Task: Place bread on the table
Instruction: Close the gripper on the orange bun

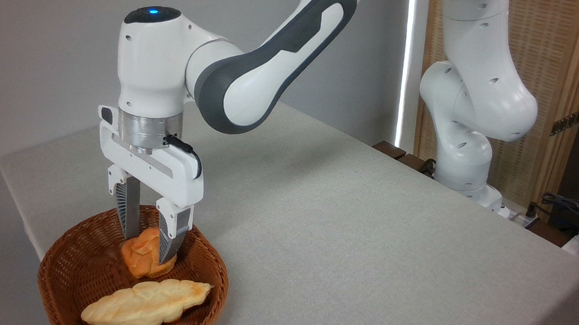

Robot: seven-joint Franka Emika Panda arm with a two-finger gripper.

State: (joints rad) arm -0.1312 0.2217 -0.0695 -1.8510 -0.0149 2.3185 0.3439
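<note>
The table (346, 222) is the biggest thing in view, a light grey cloth-like surface spreading to the right of the gripper and away behind it. All of that surface to the gripper's right lies bare and open — wide room right up to the far edge. The table's left edge runs just beyond the gripper on its left, and the near corner falls away below it, so little surface shows on that side.

The arm (277, 49) reaches in from its base (465, 159) at the far right edge of the table, well apart from the gripper, and bends down over the near left corner.

Directly under the gripper sits a brown wicker basket (63, 269), close to the table's left edge. Its rim rings the fingers on every side, and its right rim meets the open cloth.

In front of the gripper, low in the basket, lies a pale braided loaf (147, 305), its tip resting near the right rim.

The gripper (148, 247) points straight down into the basket, its two fingers (128, 212) open on either side of the bread (141, 255) — the small orange-golden knotted roll. The roll sits between the fingertips, inside the basket, just behind the braided loaf; whether it rests on the basket floor or hangs clear cannot be told.
</note>
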